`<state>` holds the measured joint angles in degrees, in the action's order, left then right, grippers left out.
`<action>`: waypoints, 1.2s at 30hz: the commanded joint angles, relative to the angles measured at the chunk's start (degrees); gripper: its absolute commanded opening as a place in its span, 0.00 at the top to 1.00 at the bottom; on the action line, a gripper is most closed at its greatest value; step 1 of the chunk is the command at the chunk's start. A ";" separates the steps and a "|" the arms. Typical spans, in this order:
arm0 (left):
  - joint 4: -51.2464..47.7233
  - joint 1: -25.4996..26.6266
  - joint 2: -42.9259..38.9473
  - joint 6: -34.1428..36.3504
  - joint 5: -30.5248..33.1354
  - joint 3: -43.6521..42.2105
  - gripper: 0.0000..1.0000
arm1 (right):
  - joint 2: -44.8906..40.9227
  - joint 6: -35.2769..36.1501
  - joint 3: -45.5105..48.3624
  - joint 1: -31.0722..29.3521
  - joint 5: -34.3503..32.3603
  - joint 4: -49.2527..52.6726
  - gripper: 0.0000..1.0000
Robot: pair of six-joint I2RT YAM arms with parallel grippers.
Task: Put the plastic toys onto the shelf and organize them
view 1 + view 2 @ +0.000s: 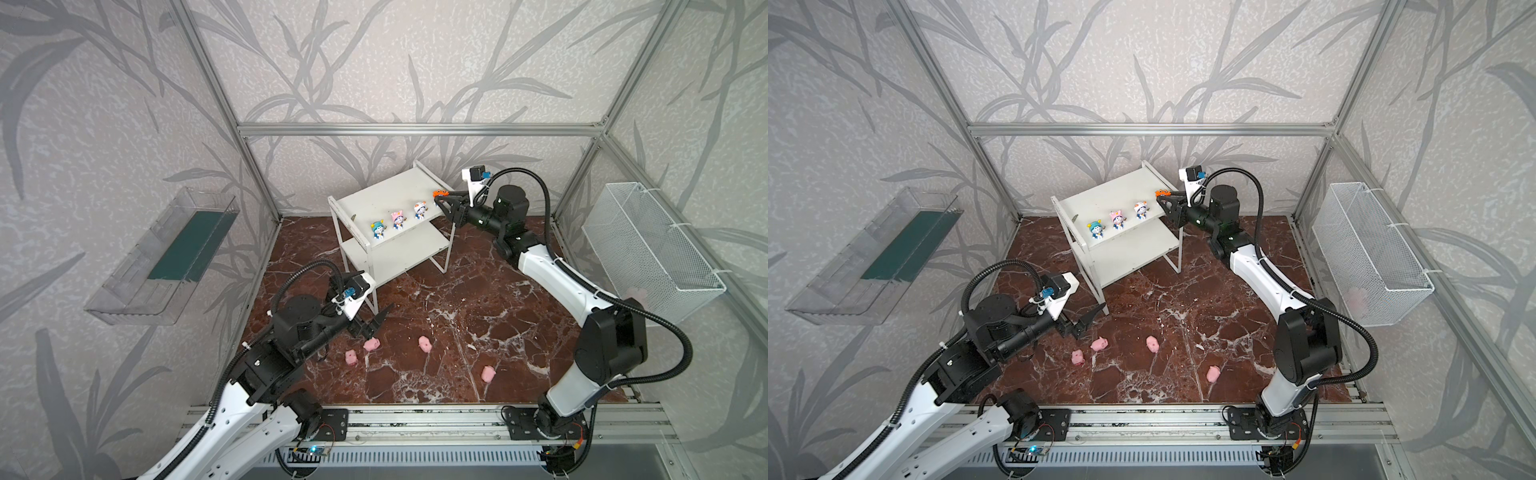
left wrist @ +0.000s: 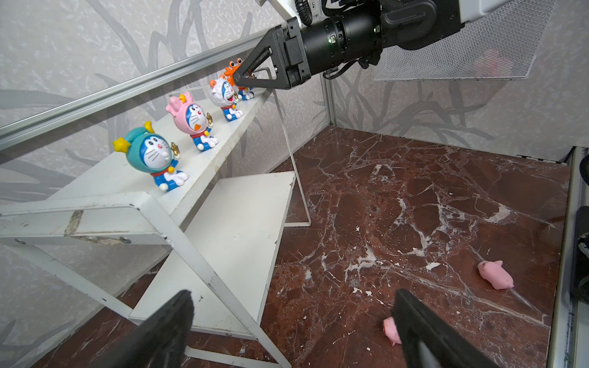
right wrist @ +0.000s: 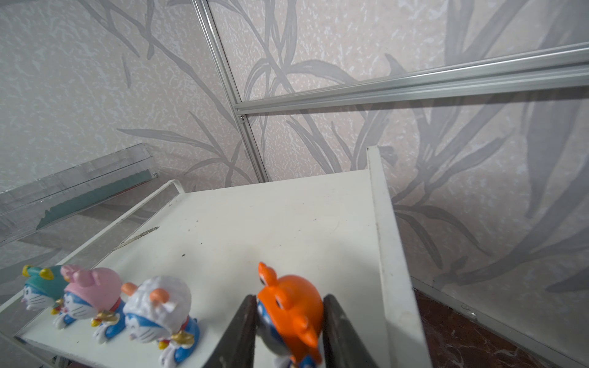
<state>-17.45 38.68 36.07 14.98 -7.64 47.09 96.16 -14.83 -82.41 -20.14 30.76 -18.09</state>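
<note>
Red marble floor (image 1: 478, 332): white two-tier shelf (image 1: 382, 199) at twelve o'clock, four pink pigs (image 1: 424, 343) toward six. Four figurines (image 1: 396, 220) line its top board, orange-hatted figurine (image 1: 439, 193) at three o'clock.

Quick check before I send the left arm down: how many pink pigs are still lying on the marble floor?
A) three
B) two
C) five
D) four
D: in a top view, four pink pigs lie scattered on the marble floor in front of the shelf.
</note>
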 commanded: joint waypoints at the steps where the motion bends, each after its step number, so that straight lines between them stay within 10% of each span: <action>1: 1.22 -0.05 -0.43 1.01 -1.04 -0.33 0.01 | -2.10 1.43 0.33 0.19 -0.75 0.91 0.63; 19: 1.46 -0.38 -0.33 0.49 -1.82 -0.29 0.01 | -9.22 5.09 2.25 1.42 -2.57 4.76 0.59; 36: 1.64 -0.36 -0.56 0.13 -2.09 -0.25 0.01 | -8.30 4.21 2.28 1.68 2.45 7.20 0.87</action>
<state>-17.10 38.57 36.07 14.79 -8.95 47.09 87.83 -10.48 -79.99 -18.74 31.51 -11.22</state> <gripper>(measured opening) 0.992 0.136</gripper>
